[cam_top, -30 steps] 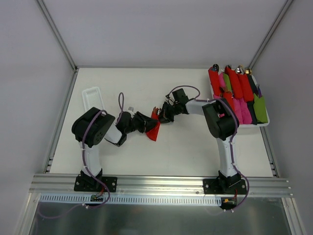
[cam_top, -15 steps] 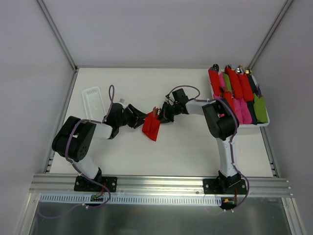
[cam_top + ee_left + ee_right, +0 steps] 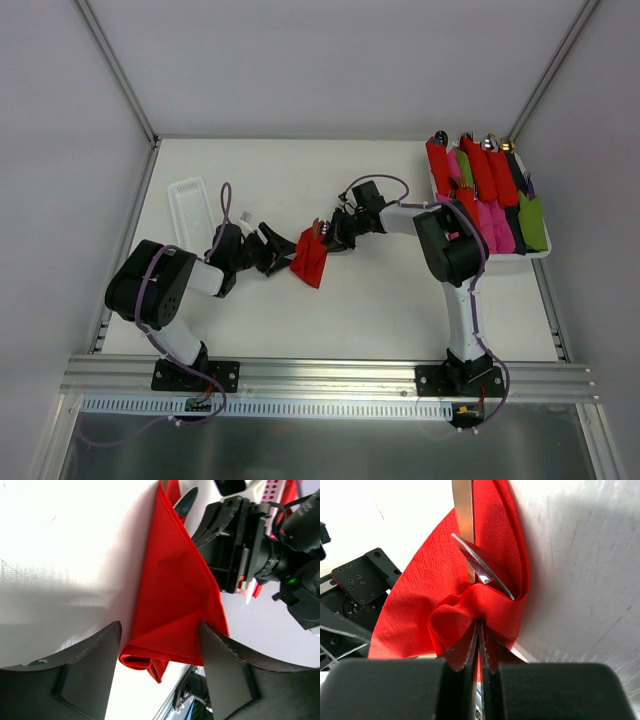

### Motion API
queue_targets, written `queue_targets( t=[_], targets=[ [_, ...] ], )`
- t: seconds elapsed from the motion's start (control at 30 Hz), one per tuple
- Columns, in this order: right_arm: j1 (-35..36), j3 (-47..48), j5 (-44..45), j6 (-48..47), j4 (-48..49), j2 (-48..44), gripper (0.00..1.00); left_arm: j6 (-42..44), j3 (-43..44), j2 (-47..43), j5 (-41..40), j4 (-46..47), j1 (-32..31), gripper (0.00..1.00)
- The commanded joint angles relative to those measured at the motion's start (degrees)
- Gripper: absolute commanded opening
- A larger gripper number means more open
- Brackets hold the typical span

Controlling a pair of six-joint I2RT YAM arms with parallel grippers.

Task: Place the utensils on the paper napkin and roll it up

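Both arm bases sit at the near edge of the table (image 3: 380, 300); both arms reach in toward mid-table.

Left gripper (image 3: 278, 247): open. In the left wrist view its two fingers (image 3: 85, 670) stand spread on either side of the folded near end of the paper napkin (image 3: 175, 590). One finger is at the paper's edge, the other apart from it; contact cannot be confirmed.

Paper napkin (image 3: 310, 258): red, lying on the table between the two grippers, partly folded and wrapped, not flat. A loose rolled lip shows at its near end.

Utensils (image 3: 465, 510): lying inside the napkin fold. The right wrist view shows a flat metal handle and a shiny rounded head (image 3: 482, 570) tucked into the paper. Count cannot be told.

Right gripper (image 3: 330, 235): jaws pressed together, pinching a bunched ridge of the napkin (image 3: 420, 595) just below the metal head.

Farther back: a white slotted tray (image 3: 190, 205) at the left, well apart from the napkin; a tray (image 3: 540, 255) at far right holding rolled bundles (image 3: 480, 170) in red, pink and green.
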Motion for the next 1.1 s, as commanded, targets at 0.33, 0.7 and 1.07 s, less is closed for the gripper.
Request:
queue_targets(
  t=[0.33, 0.7, 1.07],
  targets=[
    [0.7, 0.2, 3.5, -1.9, -3.9, 1.0, 0.03, -5.4, -5.6, 0.2, 1.8, 20.1, 3.7, 0.70],
    [0.7, 0.2, 3.5, -2.0, -3.9, 1.0, 0.03, -14.3, -8.3, 12.4, 3.6, 42.7, 4.4, 0.88],
    [0.6, 0.1, 3.6, -2.2, -3.9, 0.8, 0.02, -13.3, -11.5, 10.8, 2.9, 46.4, 5.2, 0.88]
  ],
)
